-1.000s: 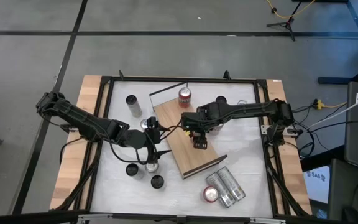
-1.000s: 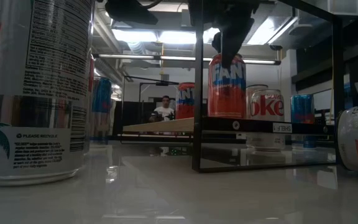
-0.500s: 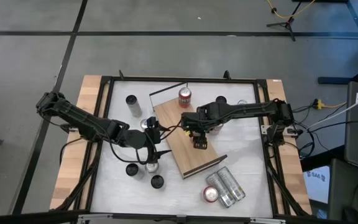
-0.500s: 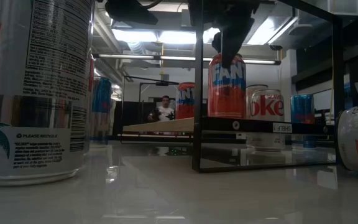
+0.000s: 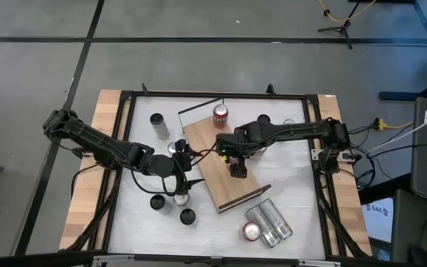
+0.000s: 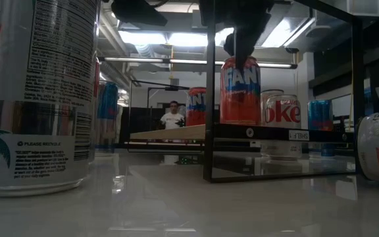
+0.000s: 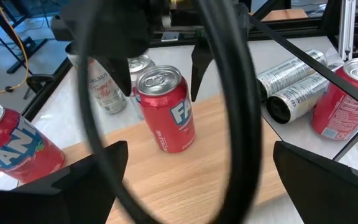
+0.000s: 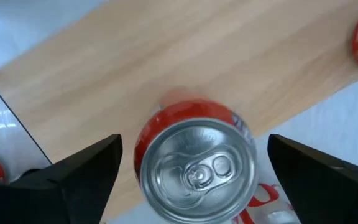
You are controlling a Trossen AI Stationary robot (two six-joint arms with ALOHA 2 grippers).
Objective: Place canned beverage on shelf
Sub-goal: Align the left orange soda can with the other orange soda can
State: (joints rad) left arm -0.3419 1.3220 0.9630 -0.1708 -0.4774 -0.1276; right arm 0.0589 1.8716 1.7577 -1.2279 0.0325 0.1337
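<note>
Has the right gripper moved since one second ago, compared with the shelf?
No. The right gripper has let go of the orange can, which stands on the shelf; fingers open.

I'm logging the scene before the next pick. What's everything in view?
shelf: one, light wood, mid-table, skewed
rail can: one, red, upright on the shelf's rail end
middle can: one, red, upright mid-shelf
silver cans: two, lying off the shelf's other end
end can: one, red, beside them
other cans: several, mostly left of the shelf
person: one, white top, far room
left gripper: open, at the shelf's left edge
right gripper: open, over the middle can
</note>
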